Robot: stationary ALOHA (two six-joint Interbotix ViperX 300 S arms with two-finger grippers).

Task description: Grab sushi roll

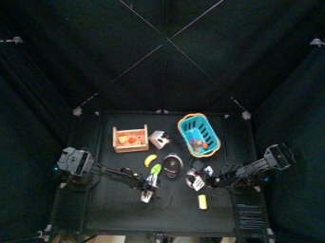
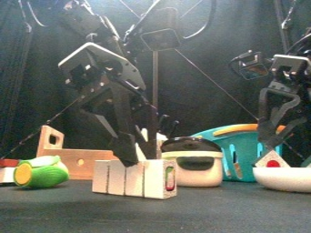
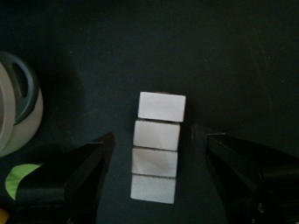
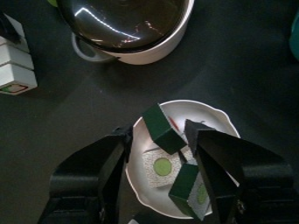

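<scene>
We see the sushi roll (image 4: 173,163) pieces lying in a small white bowl (image 4: 211,118), and we take that bowl as our landmark. In the right wrist view the right gripper (image 4: 176,144) hangs right over the bowl with its jaws a little way apart, one on each side of a dark roll piece with a red middle, but we cannot tell if the jaws are touching it. Just beside the bowl stands a round rice cooker (image 2: 195,161) with a dark shiny lid. Past the cooker, farther from the bowl, stands a row of white blocks (image 3: 156,145). The left gripper (image 3: 158,140) is low over that row with its jaws wide open, one on each side of the blocks, and it holds nothing. Behind the bowl sits a blue basket (image 1: 199,134). Well apart from the bowl, past the blocks, is a wooden crate (image 1: 129,140), and a green toy (image 2: 42,172) lies in front of it.
</scene>
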